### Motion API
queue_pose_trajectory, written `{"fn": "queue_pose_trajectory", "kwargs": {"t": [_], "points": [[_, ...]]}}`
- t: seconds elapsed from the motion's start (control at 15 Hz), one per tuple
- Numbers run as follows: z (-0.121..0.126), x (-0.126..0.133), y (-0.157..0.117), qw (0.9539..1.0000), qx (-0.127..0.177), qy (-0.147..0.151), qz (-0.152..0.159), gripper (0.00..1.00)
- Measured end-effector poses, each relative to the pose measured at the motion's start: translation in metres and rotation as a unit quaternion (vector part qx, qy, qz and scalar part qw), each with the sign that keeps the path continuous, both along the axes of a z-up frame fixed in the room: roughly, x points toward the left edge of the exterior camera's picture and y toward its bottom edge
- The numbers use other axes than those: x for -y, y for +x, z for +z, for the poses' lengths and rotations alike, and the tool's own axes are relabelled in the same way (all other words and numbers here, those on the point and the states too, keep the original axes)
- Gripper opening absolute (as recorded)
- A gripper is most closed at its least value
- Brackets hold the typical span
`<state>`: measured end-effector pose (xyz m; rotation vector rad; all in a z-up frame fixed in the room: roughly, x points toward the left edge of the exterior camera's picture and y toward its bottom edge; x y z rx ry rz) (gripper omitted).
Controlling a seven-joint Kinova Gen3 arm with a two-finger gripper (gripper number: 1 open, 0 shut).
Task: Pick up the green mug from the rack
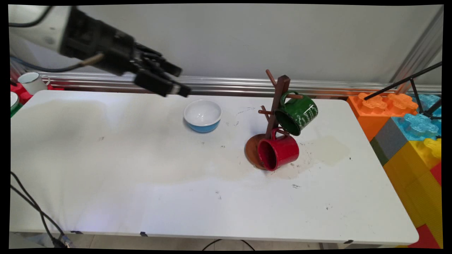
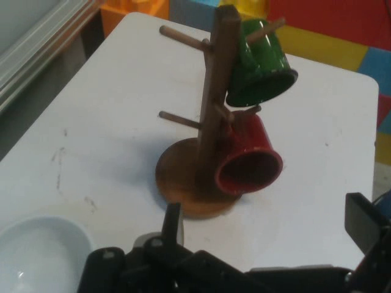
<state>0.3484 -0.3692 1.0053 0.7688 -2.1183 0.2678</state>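
My gripper (image 1: 182,81) hangs open and empty above the table's far side, just left of and above a bowl (image 1: 202,115) that is white inside and blue outside. It points toward a wooden mug tree (image 1: 277,102) further right. A green mug (image 1: 296,113) hangs from an upper peg, and a red mug (image 1: 278,151) hangs from a low peg, down by the round base. In the hand view the mug tree (image 2: 214,110) stands ahead with the green mug (image 2: 259,64) and red mug (image 2: 247,159) on its right side. The bowl (image 2: 36,253) shows at the lower left, and the gripper (image 2: 269,223) has its fingers (image 2: 173,223) spread wide.
Large coloured toy blocks (image 1: 406,134) are stacked beside the table's right edge, with a black tripod (image 1: 416,84) over them. A white enamel mug (image 1: 32,82) stands off the table's far left corner. Black cables (image 1: 35,211) hang at the front left. A metal rail runs along the back.
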Motion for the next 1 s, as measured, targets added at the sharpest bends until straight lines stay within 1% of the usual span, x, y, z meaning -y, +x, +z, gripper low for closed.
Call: {"fn": "queue_pose_trajectory", "kwargs": {"t": [0.13, 0.4, 0.6, 0.8, 1.0], "points": [[-0.005, 0.008, -0.027, 0.9999, -0.003, 0.003, 0.012, 1.00], [-0.016, 0.017, -0.069, 0.9995, -0.010, 0.012, 0.029, 1.00], [-0.024, 0.020, -0.090, 0.9992, -0.014, 0.017, 0.034, 1.00], [-0.036, 0.024, -0.116, 0.9987, -0.021, 0.027, 0.039, 1.00], [-0.047, 0.026, -0.135, 0.9982, -0.026, 0.034, 0.043, 1.00]]}}
